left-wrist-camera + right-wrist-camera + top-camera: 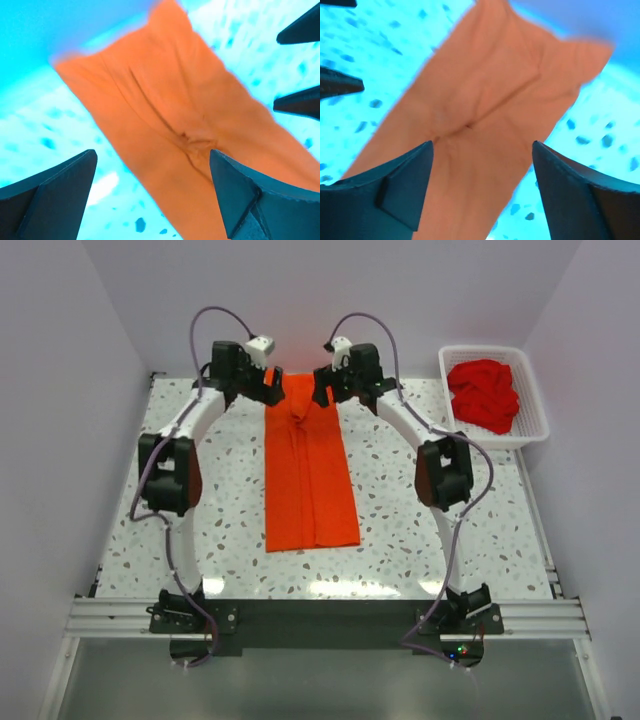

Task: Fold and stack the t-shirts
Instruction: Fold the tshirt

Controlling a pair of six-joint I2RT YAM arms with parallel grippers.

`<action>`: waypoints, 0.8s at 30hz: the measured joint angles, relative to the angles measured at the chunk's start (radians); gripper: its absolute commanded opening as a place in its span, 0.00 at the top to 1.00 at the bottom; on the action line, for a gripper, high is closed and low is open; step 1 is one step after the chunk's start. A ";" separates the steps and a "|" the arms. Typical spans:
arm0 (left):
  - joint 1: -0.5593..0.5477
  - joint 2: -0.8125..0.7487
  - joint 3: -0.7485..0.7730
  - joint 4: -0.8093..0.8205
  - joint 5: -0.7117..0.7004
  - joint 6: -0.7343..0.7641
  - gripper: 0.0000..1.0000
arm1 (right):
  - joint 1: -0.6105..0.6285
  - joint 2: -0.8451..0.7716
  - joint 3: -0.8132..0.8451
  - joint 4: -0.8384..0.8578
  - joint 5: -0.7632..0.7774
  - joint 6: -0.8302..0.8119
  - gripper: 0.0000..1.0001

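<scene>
A bright orange-red t-shirt (308, 475) lies flat on the table, folded into a long narrow strip running from the far edge toward the near side. It also shows in the left wrist view (170, 125) and the right wrist view (485, 120). My left gripper (268, 392) hovers over the strip's far left corner, open and empty (152, 200). My right gripper (325, 390) hovers over the far right corner, open and empty (482, 195). Deeper red t-shirts (484, 393) lie crumpled in the basket.
A white plastic lattice basket (530, 430) stands at the far right of the speckled table (230, 530). White walls close in the back and both sides. A metal rail (320, 615) runs along the near edge by the arm bases.
</scene>
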 measured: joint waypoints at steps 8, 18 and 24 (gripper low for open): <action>0.006 -0.464 -0.144 0.135 0.087 0.195 0.00 | -0.002 -0.438 -0.129 0.019 -0.201 -0.282 0.01; -0.027 -0.946 -0.928 -0.126 0.319 0.633 0.16 | 0.046 -0.826 -0.683 -0.343 -0.359 -0.783 0.31; -0.148 -1.130 -1.286 -0.190 0.332 0.798 0.31 | 0.227 -0.885 -1.136 -0.406 -0.293 -0.943 0.41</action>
